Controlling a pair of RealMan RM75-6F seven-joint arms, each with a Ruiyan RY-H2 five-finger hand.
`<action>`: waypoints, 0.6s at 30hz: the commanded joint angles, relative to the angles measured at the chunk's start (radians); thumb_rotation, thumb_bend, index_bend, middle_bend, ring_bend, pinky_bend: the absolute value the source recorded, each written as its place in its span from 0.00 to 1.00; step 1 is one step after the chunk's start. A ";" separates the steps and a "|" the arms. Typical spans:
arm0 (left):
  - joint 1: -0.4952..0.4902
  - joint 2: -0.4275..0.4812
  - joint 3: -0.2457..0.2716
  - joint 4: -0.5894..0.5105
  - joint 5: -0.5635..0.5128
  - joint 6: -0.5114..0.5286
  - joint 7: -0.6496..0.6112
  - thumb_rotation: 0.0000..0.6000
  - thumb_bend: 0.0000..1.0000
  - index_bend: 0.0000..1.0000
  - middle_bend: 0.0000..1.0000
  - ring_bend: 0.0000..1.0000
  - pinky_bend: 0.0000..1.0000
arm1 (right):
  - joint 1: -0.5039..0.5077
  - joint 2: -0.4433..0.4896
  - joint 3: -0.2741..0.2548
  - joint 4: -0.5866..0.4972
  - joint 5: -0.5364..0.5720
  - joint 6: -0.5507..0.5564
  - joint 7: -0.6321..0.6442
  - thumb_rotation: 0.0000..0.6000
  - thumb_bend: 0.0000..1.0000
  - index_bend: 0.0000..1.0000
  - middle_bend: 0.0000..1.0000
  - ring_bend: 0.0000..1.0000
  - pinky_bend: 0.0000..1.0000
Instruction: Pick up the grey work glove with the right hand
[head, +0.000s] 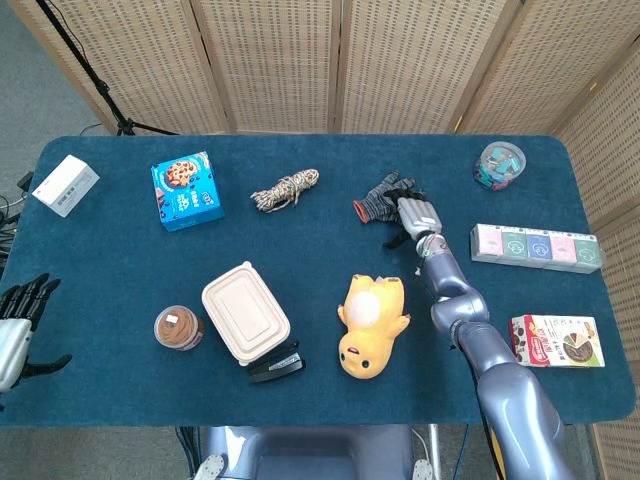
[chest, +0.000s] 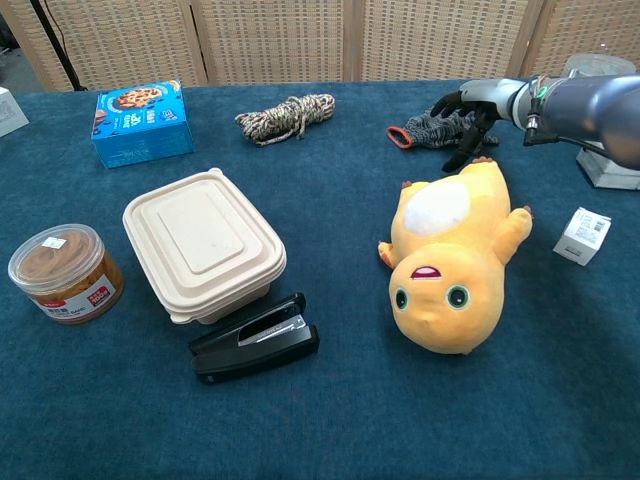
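Now right hand (head: 413, 213), fingers spread, nothing held, sits over grey work glove (head: 379, 199), covering its finger end.

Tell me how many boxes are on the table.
5: white box at far left, blue cookie box beside it, pastel box at right, snack box near right, small white box right of the yellow plush toy. Others may sit out of view.

Right hand (chest: 468, 108) spread over grey work glove (chest: 428, 129)
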 joint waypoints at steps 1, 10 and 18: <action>0.000 0.000 0.001 0.000 0.001 0.001 0.000 1.00 0.00 0.00 0.00 0.00 0.00 | 0.006 0.018 -0.023 -0.025 -0.025 -0.029 0.013 1.00 0.24 0.15 0.12 0.00 0.00; 0.002 0.003 0.004 -0.005 0.004 0.003 -0.001 1.00 0.00 0.00 0.00 0.00 0.00 | 0.007 0.132 -0.044 -0.209 -0.070 0.000 0.081 1.00 0.25 0.26 0.25 0.11 0.07; 0.003 0.009 0.008 -0.011 0.009 0.004 -0.002 1.00 0.00 0.00 0.00 0.00 0.00 | -0.005 0.341 -0.059 -0.531 -0.071 -0.058 0.077 1.00 0.26 0.34 0.33 0.27 0.23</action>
